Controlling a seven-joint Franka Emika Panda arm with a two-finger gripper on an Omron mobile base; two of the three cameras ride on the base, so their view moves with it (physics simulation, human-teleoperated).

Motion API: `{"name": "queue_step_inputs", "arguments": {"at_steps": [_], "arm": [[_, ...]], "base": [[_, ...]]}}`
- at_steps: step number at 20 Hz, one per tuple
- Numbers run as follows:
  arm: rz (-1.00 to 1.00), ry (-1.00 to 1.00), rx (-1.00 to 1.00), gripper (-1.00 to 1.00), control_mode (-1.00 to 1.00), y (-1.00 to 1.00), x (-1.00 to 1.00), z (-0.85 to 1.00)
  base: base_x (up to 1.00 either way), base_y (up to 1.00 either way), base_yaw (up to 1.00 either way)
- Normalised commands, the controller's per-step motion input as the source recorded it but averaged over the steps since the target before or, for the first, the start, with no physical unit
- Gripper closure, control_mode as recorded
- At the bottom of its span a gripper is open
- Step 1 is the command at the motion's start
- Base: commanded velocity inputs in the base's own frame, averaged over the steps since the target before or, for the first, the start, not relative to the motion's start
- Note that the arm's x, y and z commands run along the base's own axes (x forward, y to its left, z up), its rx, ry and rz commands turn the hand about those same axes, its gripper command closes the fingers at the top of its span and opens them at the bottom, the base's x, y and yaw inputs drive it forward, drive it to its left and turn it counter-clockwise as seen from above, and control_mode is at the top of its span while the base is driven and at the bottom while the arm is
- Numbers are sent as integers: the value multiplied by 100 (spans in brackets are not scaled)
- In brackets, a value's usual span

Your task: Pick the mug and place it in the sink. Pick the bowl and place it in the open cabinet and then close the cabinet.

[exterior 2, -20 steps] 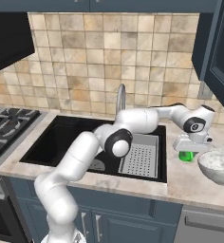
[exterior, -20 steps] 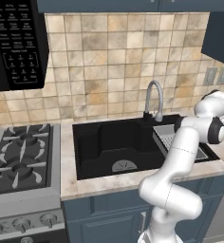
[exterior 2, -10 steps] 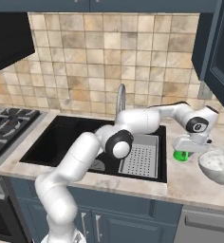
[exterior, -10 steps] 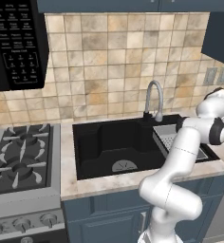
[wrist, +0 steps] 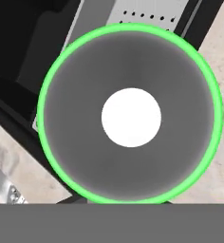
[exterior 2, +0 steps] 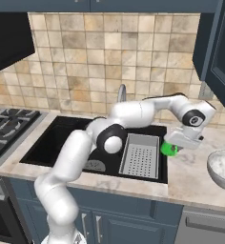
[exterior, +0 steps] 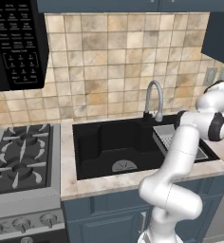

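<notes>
Risk first: gripper (exterior 2: 177, 146) is pressed together on the small bright green cylindrical mug (exterior 2: 170, 149), but I can't see the fingertips, so how much rim they hold is unclear; a shallow pinch could let it tip or drop on the way. Mug is held in the air over the right edge of the black recessed sink (exterior 2: 62, 140), beside the grey perforated tray (exterior 2: 141, 156), so a slip could land it on the rim or tray. Marbled whitish-grey bowl (exterior 2: 222, 167) sits near right; a wide swing could clip it. Hand view looks straight down the mug: thin green rim, grey inside, white disc at bottom.
</notes>
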Motion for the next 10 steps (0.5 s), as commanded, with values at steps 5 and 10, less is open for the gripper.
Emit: {"name": "queue_step_inputs", "arguments": {"at_steps": [5,10], "arm": [[0,-4,-17,100,-100,92,-37,11],[0,-4,-32,100,-100,96,-65,-5]], "base": [[0,0,0],[0,0,0]]}}
